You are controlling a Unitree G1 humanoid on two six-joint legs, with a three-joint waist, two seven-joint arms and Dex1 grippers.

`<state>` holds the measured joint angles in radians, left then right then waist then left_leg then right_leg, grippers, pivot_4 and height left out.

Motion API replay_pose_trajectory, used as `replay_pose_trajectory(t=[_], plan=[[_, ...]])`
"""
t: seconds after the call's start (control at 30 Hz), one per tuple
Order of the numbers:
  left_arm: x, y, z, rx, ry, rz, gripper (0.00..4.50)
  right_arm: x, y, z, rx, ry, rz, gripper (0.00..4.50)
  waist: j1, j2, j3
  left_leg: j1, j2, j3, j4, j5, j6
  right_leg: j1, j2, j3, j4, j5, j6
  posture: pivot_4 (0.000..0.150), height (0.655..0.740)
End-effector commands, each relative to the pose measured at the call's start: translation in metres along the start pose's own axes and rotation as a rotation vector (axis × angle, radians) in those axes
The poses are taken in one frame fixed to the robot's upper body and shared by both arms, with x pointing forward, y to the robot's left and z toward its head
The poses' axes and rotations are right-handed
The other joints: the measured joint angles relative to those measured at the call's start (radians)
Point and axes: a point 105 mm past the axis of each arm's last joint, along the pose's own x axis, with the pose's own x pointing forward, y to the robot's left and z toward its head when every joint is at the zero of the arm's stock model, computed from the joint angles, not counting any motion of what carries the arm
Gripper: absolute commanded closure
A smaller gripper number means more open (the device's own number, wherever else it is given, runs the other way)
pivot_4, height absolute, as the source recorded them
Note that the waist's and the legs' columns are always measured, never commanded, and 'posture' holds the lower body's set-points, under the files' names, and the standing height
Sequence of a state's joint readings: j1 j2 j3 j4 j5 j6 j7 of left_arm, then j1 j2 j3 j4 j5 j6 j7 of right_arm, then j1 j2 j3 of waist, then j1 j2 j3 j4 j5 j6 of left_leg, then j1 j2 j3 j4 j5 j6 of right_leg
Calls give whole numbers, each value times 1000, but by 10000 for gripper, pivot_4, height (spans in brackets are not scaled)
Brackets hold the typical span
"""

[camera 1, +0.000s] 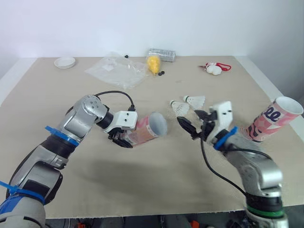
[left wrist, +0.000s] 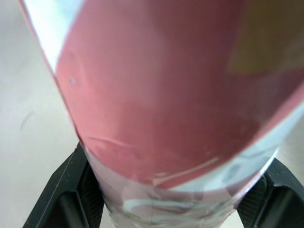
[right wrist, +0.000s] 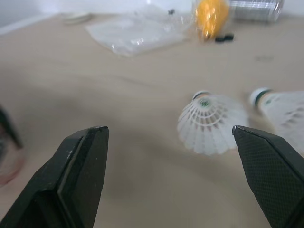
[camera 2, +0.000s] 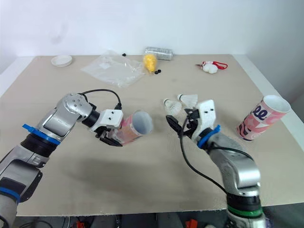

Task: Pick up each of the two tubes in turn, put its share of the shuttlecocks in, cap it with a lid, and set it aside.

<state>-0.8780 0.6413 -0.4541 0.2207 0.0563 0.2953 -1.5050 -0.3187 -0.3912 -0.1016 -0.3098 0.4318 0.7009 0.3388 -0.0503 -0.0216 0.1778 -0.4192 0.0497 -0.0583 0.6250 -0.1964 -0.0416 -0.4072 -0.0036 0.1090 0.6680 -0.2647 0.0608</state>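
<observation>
**Kid:** Where is the pink tube [camera 1: 149, 129]?

**Friend:** The left gripper [camera 1: 121, 137] is squeezing it tight near its bottom end. It is tipped on its side. Its round mouth is open, and I see just a pale wall inside.

**Kid:** Is there another one?

**Friend:** Yes. A second tube [camera 1: 273, 118], pink with white swirls, stands well apart from the pink tube, out by the side edge of the table [camera 1: 142, 190]. Its mouth is open on top. I cannot tell what is in it.

**Kid:** And the shuttlecocks?

**Friend:** Two shuttlecocks [camera 1: 179, 108], white and feathery like little cones, lie side by side on the table. They are near the pink tube's mouth, a bit farther back.

**Kid:** What about the right gripper [camera 1: 191, 121]?

**Friend:** Its black fingers are spread wide and hold nothing. It faces the shuttlecocks, just in front of them.

**Kid:** Is there room to move?

**Friend:** The table is flat, tan and smooth, with open room in front of the pink tube. Far behind the pink tube lie a crinkly plastic bag [camera 1: 116, 70], a yellow thing [camera 1: 153, 63] and a shiny roll [camera 1: 161, 54].
</observation>
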Motion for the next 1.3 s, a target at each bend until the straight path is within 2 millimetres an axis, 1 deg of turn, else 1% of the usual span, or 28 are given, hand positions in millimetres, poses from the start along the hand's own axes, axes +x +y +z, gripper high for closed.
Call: replay_pose_trajectory(t=[0.03, 0.17, 0.37, 0.67, 0.7, 0.77, 0.83, 0.87, 0.9, 0.97, 1.0, 1.03, 1.2, 1.27, 1.3], plan=[[-4, -3, -13, -62, 31, 3, 15705, 16, -7, 5, -2, -22, -51, 0, -2, 0, 0, 0, 0, 0, 0, 0, 0, 0, 0, 0, 0, 0, 0, 1500, 7400], [-6, -5, -11, -82, 9, 9, 15705, 32, 0, 5, -7, -21, -27, 0, -7, 0, 0, 0, 0, 0, 0, 0, 0, -1, 1, 0, 1, 0, -1, 1500, 7400], [-7, -7, -18, -121, 21, 10, 15705, 51, 12, 7, -10, -16, 9, 0, -13, 0, 0, 1, 1, 0, 0, 0, 0, -1, 1, 0, 3, 0, -1, 1500, 7400], [-9, -5, -19, -133, 25, 26, 15705, 77, 9, 5, -4, 12, -9, 0, -30, 0, 0, 4, 1, 0, 0, 1, 1, -1, 2, 1, 9, -1, -2, 1500, 7400], [-9, -5, -19, -134, 24, 26, 15843, 79, 9, 6, -3, 11, -11, 2569, -30, 0, 0, 4, 1, 0, 0, 1, 2, -1, 2, 1, 9, -1, -2, 1500, 7400], [-9, -4, -19, -134, 22, 30, 15889, 85, 8, 7, -5, 10, -16, 9979, -30, 0, 0, 5, 1, 0, 0, 1, 2, -1, 2, 1, 11, -1, -3, 1500, 7400], [-8, -4, -19, -135, 19, 32, 15889, 90, 9, 8, -1, 10, -14, 19139, -30, 0, 0, 5, 1, 0, 0, 2, 2, -1, 2, 1, 12, -1, -3, 1500, 7400], [-8, -4, -19, -136, 18, 34, 15889, 92, 9, 8, -3, 16, -9, 22152, -30, 0, 0, 5, 1, 0, 0, 2, 3, -1, 2, 1, 12, -1, -3, 1500, 7400], [-8, -4, -18, -138, 16, 36, 15889, 93, 9, 7, -9, 22, -8, 28871, -30, 0, 0, 5, 1, 0, 0, 2, 3, -1, 2, 1, 12, -1, -3, 1500, 7400], [-8, -4, -18, -139, 14, 39, 15889, 96, 10, 6, -9, 28, 1, 38141, -30, 0, 0, 6, 1, 0, 0, 2, 3, -1, 2, 1, 13, -1, -3, 1500, 7400], [-8, -3, -18, -140, 14, 40, 15889, 96, 10, 6, -13, 29, 0, 42284, -30, 0, 0, 6, 1, 0, 0, 2, 3, -1, 2, 1, 13, -1, -3, 1500, 7400], [-8, -4, -18, -140, 14, 40, 15889, 97, 11, 6, -17, 28, 6, 44634, -30, 0, 0, 6, 1, 0, 0, 2, 3, -1, 2, 1, 13, -1, -3, 1500, 7400], [-8, -3, -19, -148, 11, 45, 15889, 95, 15, 11, -41, 12, 35, 44634, -30, 0, 0, 6, 1, 0, 0, 2, 3, -1, 2, 1, 12, -1, -3, 1500, 7400], [-8, -2, -19, -150, 10, 45, 15889, 93, 19, 16, -69, -7, 62, 44634, -30, 0, 0, 6, 1, 0, 0, 2, 3, -1, 2, 1, 13, -1, -3, 1500, 7400], [-8, -2, -21, -154, 10, 47, 15889, 90, 22, 26, -107, -44, 93, 44634, -30, 1, 0, 6, 1, 0, 0, 2, 3, -1, 2, 1, 13, -1, -3, 1500, 7400]])
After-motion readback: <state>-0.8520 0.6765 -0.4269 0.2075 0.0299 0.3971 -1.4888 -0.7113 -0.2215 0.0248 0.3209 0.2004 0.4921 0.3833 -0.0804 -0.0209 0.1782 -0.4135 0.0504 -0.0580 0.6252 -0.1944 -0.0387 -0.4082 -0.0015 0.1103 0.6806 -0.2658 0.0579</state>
